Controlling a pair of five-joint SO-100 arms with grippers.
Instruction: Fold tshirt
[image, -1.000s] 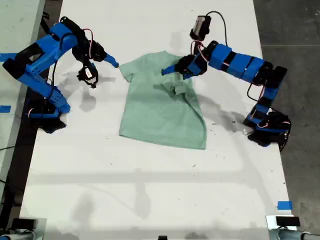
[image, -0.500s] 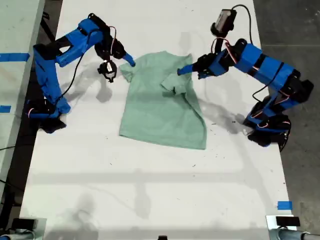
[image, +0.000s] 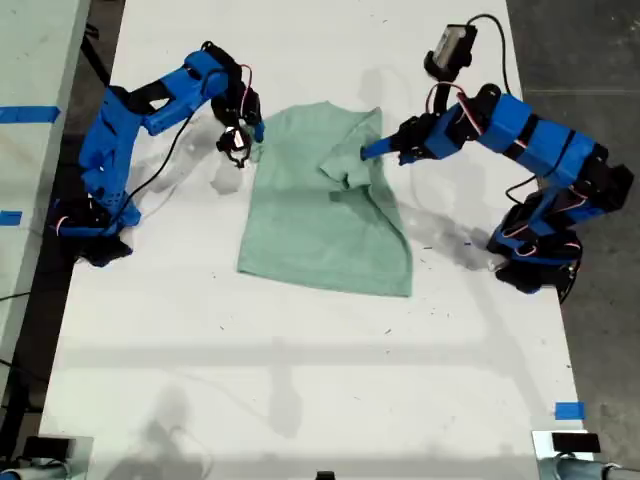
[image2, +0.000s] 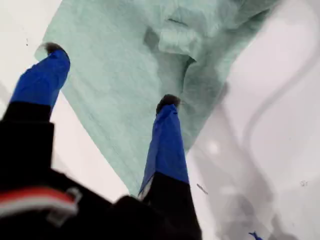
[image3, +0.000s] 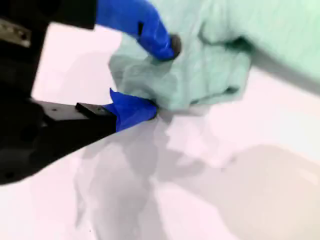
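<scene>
Showing, big to small:
Bench (image: 300, 380): white, holds all.
Tshirt (image: 320, 215): mint, lies mid-bench, sleeve bunched toward exterior view's right.
My first tool (image2: 107, 75): fingers apart above tshirt.
My second tool (image3: 157, 80): fingers apart around tshirt's sleeve.

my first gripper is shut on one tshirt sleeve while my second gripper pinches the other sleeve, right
No. My first gripper is open, its jaws spread over the tshirt and holding nothing, as the first wrist view shows. My second gripper isn't pinching the other sleeve yet; its fingers are still apart around it.
</scene>
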